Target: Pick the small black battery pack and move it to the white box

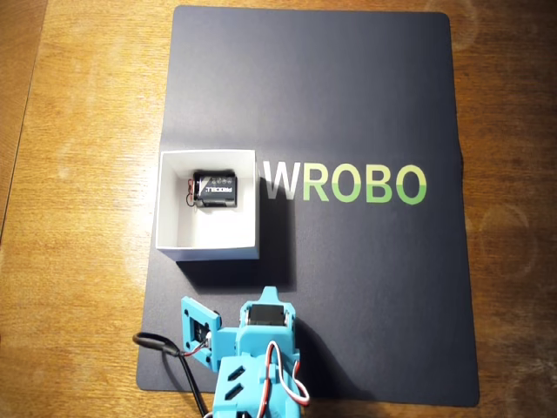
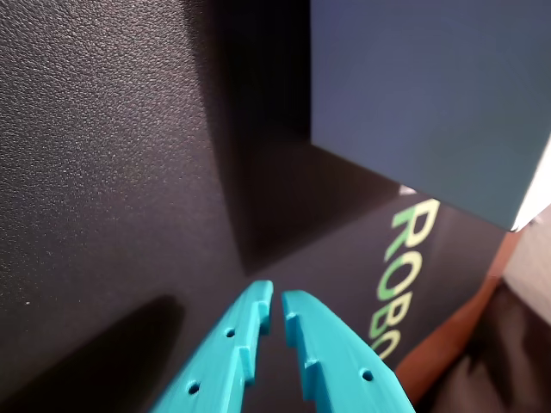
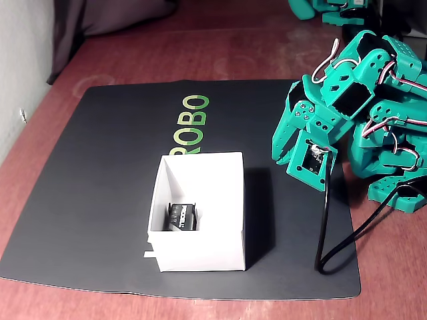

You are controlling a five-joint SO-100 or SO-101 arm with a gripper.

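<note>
Inside the white box [image 1: 207, 239], up against its far wall in the overhead view, sits the small black battery pack [image 1: 216, 189]. Label side up, white lettering readable, thin red and black wires at its left end there. In the fixed view the pack [image 3: 181, 217] lies on the box floor close to the left wall, partly hidden by the near wall of the box [image 3: 200, 250].

Box sits on the dark mat [image 1: 365, 287], its right edge just beside the printed lettering [image 1: 346, 184] and covering the start of it in the overhead view. Mat lies on a wooden table [image 1: 78, 174].

Arm [image 1: 252, 357] is folded back at the bottom edge of the overhead view, well apart from the box. A black cable [image 3: 327, 227] hangs from it down to the mat in the fixed view.

Gripper [image 2: 277, 297]: the wrist view shows both teal fingers [image 2: 331, 353] nearly together, only a thin slit between the tips, nothing held. It points at bare mat, with the outer wall of the box [image 2: 422, 95] ahead at upper right and part of the lettering [image 2: 400, 275] to the right. In the fixed view the gripper [image 3: 279, 155] hangs above the mat, right of the box and not touching it.
</note>
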